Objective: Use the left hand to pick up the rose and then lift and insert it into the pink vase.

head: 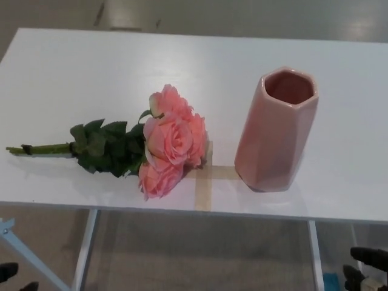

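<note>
A bunch of pink roses [170, 142] lies flat on the white table [194, 66], blooms toward the middle. Its green leaves and stem [42, 148] run off to the left. The pink faceted vase [276, 130] stands upright to the right of the blooms, mouth open and nothing inside, a short gap away. A small black part of my left hand [11, 274] shows at the bottom left corner, below the table's front edge and far from the rose. My right hand [367, 267] shows partly at the bottom right corner, also below the table.
Strips of beige tape [204, 182] form a cross on the table between the roses and the vase. The table's front edge runs just below the blooms, with metal legs [85, 248] and floor beneath.
</note>
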### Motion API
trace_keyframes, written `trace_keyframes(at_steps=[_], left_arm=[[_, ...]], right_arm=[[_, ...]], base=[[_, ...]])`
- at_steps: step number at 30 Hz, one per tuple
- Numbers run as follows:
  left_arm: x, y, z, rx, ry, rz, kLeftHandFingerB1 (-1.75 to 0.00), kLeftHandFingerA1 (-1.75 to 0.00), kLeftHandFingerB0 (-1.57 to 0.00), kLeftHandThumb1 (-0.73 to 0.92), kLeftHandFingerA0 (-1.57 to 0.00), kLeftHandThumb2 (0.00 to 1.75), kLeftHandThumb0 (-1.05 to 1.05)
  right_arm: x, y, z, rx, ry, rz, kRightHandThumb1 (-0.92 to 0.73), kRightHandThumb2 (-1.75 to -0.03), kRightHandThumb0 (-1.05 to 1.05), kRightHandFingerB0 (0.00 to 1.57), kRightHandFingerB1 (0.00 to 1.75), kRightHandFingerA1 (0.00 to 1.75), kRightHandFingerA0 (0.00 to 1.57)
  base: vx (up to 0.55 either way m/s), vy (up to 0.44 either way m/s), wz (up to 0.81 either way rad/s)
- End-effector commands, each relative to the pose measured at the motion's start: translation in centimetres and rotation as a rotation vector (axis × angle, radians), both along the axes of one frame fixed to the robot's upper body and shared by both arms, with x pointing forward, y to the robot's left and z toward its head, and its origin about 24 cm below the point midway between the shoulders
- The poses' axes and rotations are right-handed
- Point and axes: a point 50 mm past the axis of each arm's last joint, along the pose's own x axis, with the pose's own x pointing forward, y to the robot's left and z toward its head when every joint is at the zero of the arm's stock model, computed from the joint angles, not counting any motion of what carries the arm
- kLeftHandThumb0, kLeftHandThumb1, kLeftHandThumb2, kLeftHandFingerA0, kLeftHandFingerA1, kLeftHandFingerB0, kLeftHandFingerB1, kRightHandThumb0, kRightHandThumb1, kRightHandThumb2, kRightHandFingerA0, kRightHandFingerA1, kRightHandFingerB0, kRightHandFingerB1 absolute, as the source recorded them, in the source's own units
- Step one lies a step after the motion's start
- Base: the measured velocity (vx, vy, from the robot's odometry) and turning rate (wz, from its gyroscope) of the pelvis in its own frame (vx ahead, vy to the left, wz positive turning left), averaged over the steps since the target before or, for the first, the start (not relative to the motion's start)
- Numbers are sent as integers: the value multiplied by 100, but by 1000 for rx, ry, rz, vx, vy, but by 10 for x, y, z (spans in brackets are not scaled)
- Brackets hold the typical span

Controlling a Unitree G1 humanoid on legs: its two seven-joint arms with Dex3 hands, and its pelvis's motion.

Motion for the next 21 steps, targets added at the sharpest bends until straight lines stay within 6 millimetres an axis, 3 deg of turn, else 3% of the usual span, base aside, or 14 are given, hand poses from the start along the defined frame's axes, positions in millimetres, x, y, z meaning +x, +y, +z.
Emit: trace_keyframes(at_steps=[1, 7, 8, 10, 11, 14, 16, 17, 21], left_arm=[[-7, 3, -3, -11, -5, 9, -34, -40, -37, 61, -55, 59, -35], [-6, 4, -1, -20, -45, 9, -33, -40, -33, 60, -56, 58, -35], [-4, 4, 1, -21, -56, -9, -45, -58, -13, 41, -41, 87, -28], [-1, 3, 5, -25, -74, -69, -44, -55, -9, 40, -34, 86, -29], [0, 3, 8, -36, -78, -128, -34, -40, -16, 49, -31, 64, -43], [3, 0, 12, -73, -98, -222, -33, -38, -12, 46, -24, 63, -45], [2, -1, 15, -117, -109, -288, -32, -38, -10, 44, -21, 64, -48], [1, -2, 20, -157, -126, -358, -46, -47, 0, 31, -1, 87, -29], [-19, -7, 30, -235, -173, -504, -46, -47, 0, 29, -1, 86, -31]], right_arm=[[-6, -4, -3, -1, 1, -38, -63, -59, -25, 53, 40, 45, 68], [-6, -4, -3, -4, 2, -33, -63, -59, -25, 51, 39, 44, 68], [-6, -4, -3, -6, 1, -30, -63, -59, -25, 50, 39, 44, 67], [-7, -3, -4, -7, 1, -28, -63, -59, -25, 50, 39, 44, 67], [-8, -3, -4, -7, 2, -27, -63, -59, -25, 51, 39, 44, 67], [-10, -4, -5, -6, 5, -32, -63, -59, -25, 52, 40, 44, 68], [-12, -5, -6, -11, 12, -31, -63, -59, -25, 53, 40, 45, 69], [-13, -5, -7, -20, 20, -27, -63, -58, -25, 53, 40, 45, 69], [-21, -5, -12, -45, 51, -5, -63, -59, -25, 53, 40, 45, 70]], base=[[0, 0, 0], [0, 0, 0], [0, 0, 0], [0, 0, 0], [0, 0, 0], [0, 0, 0], [0, 0, 0], [0, 0, 0], [0, 0, 0]])
